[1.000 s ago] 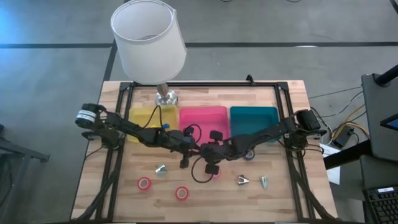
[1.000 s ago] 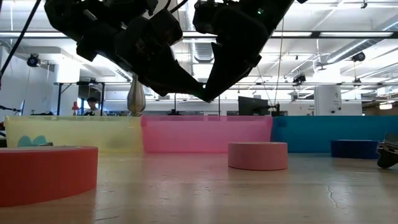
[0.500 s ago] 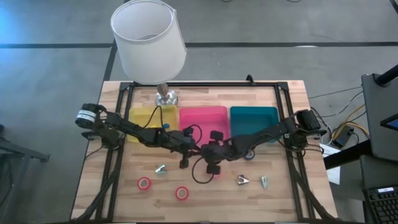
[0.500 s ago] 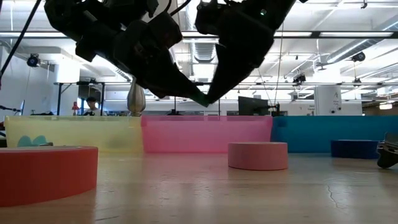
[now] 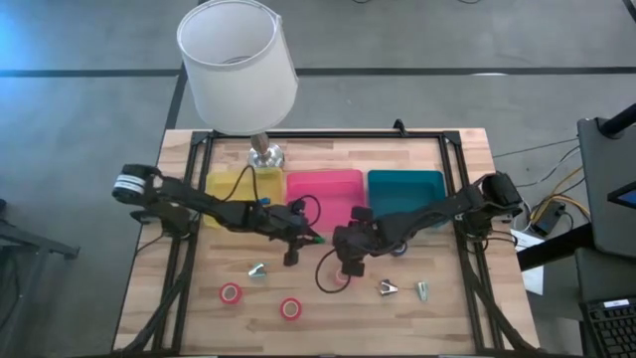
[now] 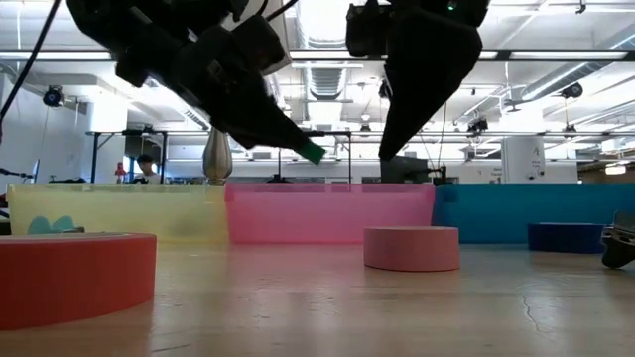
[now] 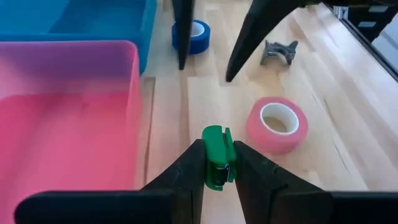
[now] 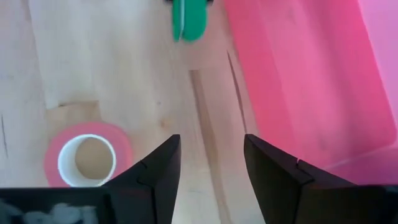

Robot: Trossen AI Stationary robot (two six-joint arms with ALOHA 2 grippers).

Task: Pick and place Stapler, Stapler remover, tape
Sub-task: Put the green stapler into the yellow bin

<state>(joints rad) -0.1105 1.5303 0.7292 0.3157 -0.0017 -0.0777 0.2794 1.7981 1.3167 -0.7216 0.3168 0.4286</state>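
My left gripper [image 7: 217,169] is shut on a small green stapler [image 7: 217,152], in the air near the pink bin's front wall [image 7: 134,93]. My right gripper [image 8: 211,168] hangs open just to the right of it, above the table beside a pink tape roll [image 8: 87,163], touching nothing. That roll [image 7: 278,124] lies flat on the wood. Two red rolls [image 5: 231,293] [image 5: 290,308] lie flat near the near edge. A blue roll [image 7: 193,34] lies before the teal bin. My left gripper pinches the green stapler between its two fingers [image 7: 189,163]. The stapler's free end [image 6: 314,154] sticks out past the fingertips. The fingers slant down toward the table's right. The stapler is lifted clear of the table.
Yellow [image 5: 224,186], pink [image 5: 325,177] and teal [image 5: 405,177] bins stand in a row at the far side. A lamp with a white shade [image 5: 237,65] rises behind them. Three silvery claw pieces [image 5: 257,269] [image 5: 387,288] [image 5: 421,290] lie on the wood.
The two grippers met at the green stapler a second ago. They have parted: my right gripper has drawn back toward the table's right. The stapler stays in my left gripper, which has barely moved.
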